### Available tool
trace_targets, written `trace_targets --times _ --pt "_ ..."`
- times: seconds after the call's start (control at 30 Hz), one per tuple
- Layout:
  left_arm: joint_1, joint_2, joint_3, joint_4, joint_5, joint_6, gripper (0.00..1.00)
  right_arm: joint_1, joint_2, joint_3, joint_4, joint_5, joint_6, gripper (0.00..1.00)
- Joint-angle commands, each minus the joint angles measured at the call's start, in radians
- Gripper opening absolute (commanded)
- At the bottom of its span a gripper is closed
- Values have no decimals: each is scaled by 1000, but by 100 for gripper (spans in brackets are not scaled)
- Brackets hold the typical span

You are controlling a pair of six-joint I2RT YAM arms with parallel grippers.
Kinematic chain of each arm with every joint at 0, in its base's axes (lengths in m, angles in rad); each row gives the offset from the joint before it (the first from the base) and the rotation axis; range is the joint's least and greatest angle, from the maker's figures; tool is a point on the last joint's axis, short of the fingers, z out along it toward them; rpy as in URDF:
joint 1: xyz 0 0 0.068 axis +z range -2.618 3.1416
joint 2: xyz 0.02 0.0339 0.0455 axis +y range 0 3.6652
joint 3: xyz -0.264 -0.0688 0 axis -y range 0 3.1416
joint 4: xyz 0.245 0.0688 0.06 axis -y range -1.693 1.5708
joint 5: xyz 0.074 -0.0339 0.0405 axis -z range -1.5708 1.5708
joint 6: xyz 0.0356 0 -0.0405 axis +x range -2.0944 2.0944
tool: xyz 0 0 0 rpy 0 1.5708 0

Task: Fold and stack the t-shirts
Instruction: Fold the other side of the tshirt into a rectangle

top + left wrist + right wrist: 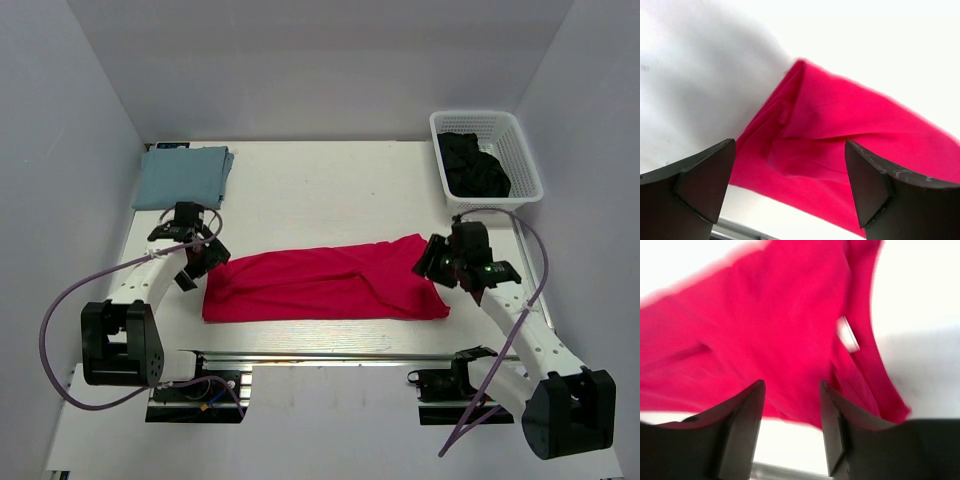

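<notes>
A crimson red t-shirt (325,283) lies folded lengthwise into a long band across the middle of the white table (330,190). A pale blue-grey t-shirt (183,175) sits folded at the back left corner. My left gripper (205,258) hovers at the band's left end, jaws wide open, with the red t-shirt (840,145) below and nothing between the fingers. My right gripper (436,262) hangs over the band's right end. It is open too, and the red t-shirt (775,330) with its white label lies under it, not held.
A white lattice basket (487,157) with dark cloth (473,165) inside stands at the back right. A metal rail (340,355) runs along the table's near edge. Grey walls close in the left, right and back.
</notes>
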Motion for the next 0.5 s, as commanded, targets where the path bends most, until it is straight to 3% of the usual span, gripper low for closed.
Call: trace_targets --times 0.0,0.13,0.17,0.33,0.47 --pt "-2 -42 62 47 7 12 100 -1 12 77 120 15 -73 58" --pt "-12 -16 51 203 169 74 100 2 41 86 198 -29 -84 72" --pt "-12 5 51 231 238 87 100 2 58 76 212 -90 -78 90" --pt "-44 91 42 207 343 150 100 15 150 34 284 -186 -44 90" --pt "-65 70 53 24 144 140 100 30 193 36 305 -224 -58 90"
